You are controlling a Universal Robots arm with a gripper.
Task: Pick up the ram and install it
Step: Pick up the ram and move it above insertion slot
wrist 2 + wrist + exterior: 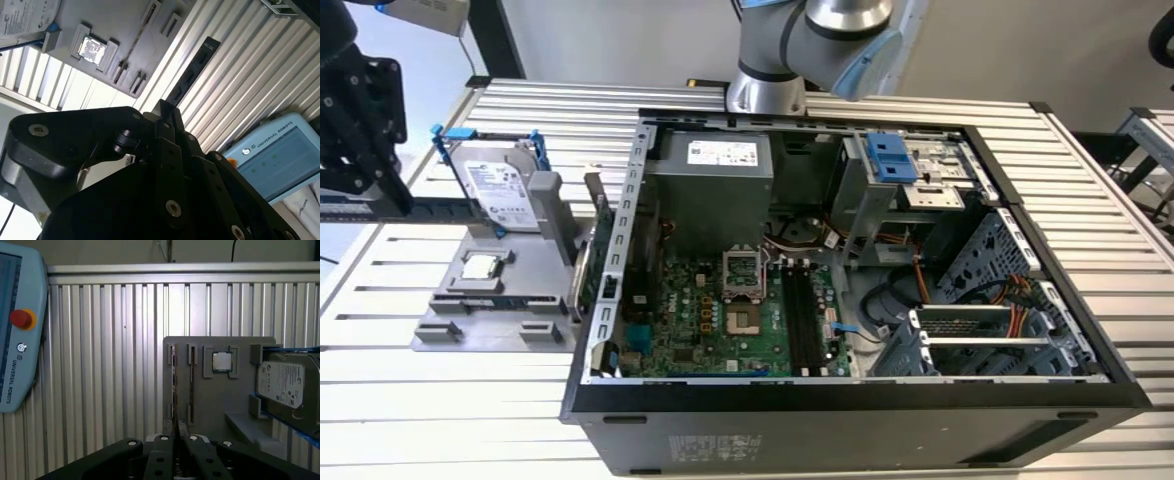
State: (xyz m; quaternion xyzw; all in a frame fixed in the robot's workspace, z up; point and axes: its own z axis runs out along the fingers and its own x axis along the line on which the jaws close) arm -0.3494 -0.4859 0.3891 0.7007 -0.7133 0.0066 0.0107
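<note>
While the slatted metal table point(440, 370) carried an open computer case point(854, 430) with the arm point(781, 50) rising behind it, the gripper point(176, 436) hung above the table off the exterior view's left side. Its black body was cut off there by the picture's edge. A grey holder point(480, 325) lay on the table just beside the case, on the exterior view's left. A hard drive point(500, 190) stood on it in blue brackets.

The fingers point(162, 112) were clamped together on the ram point(192, 72) near its middle. It stuck out on both sides of the fingertips, in the air over the table slats and near the holder. In the second wrist view it looked like a long, narrow, flat dark stick with a row of black chips. Any green was hard to make out. In the first wrist view it was edge-on, just a thin brownish line running in line with one of the holder's two slots. The gripped middle was hidden between the fingers.

I could not tell whether the slots held another stick. A small square silver chip point(222, 361) sat in a pocket of the holder between the slots and the hard drive.
</note>
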